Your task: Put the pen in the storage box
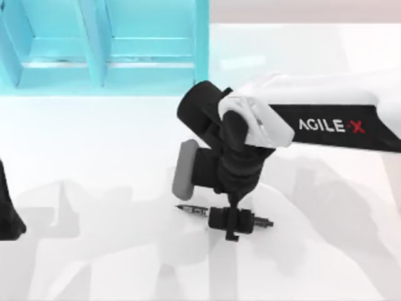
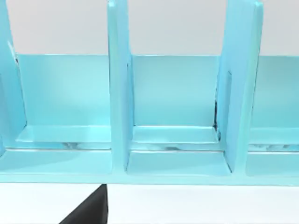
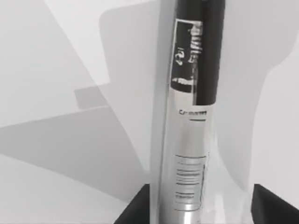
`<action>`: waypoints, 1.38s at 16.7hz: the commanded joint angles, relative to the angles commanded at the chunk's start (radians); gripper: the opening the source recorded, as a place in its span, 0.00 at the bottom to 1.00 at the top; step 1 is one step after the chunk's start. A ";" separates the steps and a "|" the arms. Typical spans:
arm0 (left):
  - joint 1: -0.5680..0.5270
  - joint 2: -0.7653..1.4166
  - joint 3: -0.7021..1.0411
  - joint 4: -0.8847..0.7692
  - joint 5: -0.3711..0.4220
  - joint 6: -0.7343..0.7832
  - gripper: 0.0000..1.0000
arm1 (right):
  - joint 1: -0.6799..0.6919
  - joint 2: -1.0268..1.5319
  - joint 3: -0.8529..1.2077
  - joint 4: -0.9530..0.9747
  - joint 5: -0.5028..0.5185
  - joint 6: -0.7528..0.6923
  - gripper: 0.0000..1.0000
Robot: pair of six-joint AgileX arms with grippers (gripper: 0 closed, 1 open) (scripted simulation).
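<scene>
— Reaching down with my right gripper [image 1: 232, 221], fingers straddling the pen [image 1: 194, 210] on the table [image 1: 94, 157].
— Clamped?
— Cannot tell. The storage box [image 1: 100, 44] sits far left; my left arm [image 1: 9, 213] is parked.

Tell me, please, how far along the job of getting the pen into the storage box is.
Done: the right gripper has reached the pen, which lies flat on the white table, its fingers either side of the barrel. In hand: the grasp itself; whether they have closed is unclear. Left: lifting the pen and carrying it to the storage box at the table's far left. The left arm sits parked at the left edge.
</scene>
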 joint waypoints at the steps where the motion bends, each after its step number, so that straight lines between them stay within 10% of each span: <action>1: 0.000 0.000 0.000 0.000 0.000 0.000 1.00 | 0.000 0.000 0.000 0.000 0.000 0.000 0.00; 23: 0.000 0.000 0.000 0.000 0.000 0.000 1.00 | -0.080 -0.181 0.264 -0.448 -0.062 0.146 0.00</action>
